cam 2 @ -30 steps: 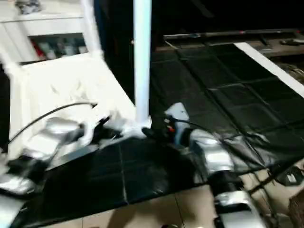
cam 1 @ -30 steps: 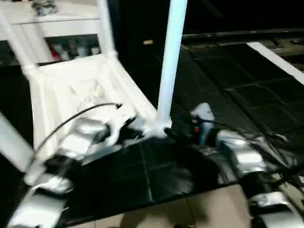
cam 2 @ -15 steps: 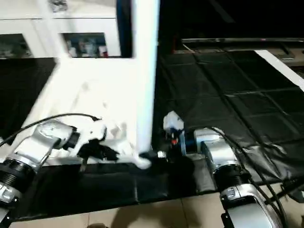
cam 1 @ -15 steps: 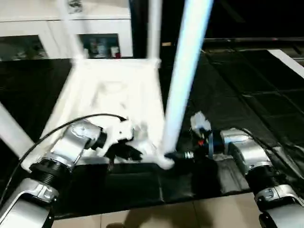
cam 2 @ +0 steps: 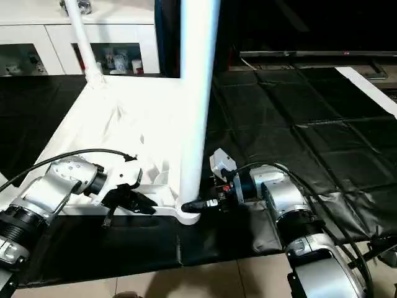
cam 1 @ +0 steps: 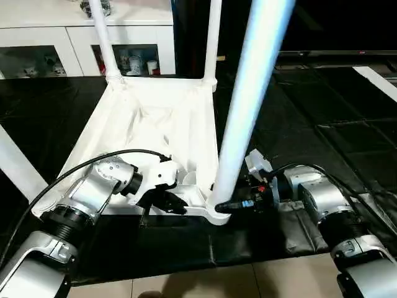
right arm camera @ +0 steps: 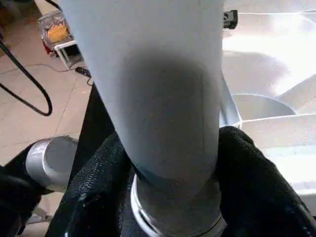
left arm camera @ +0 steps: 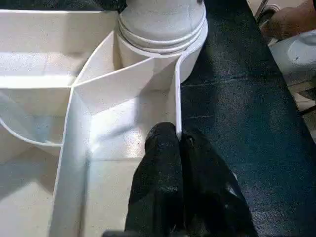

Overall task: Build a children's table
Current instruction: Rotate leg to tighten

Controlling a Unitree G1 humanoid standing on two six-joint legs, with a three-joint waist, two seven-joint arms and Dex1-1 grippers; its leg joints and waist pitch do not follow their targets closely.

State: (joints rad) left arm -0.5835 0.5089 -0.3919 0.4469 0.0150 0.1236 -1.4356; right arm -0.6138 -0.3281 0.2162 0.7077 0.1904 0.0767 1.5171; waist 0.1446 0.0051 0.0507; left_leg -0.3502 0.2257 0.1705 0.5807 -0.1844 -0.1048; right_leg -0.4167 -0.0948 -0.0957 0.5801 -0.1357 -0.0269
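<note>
The right gripper [right arm camera: 168, 197] is clamped around the base of the nearest leg [cam 1: 248, 112], a hold seen clearly in its wrist view. The left gripper [left arm camera: 178, 143] is closed on the thin edge wall of the overturned table top [cam 1: 155, 124], beside the corner socket [left arm camera: 163, 29]. Farther back, two more legs [cam 1: 104, 37] are seen standing upright before a white cabinet [cam 1: 74, 43].

table [cam 1: 155, 118] on mat [cam 1: 322, 124], cabinet [cam 1: 74, 37] behind
</note>
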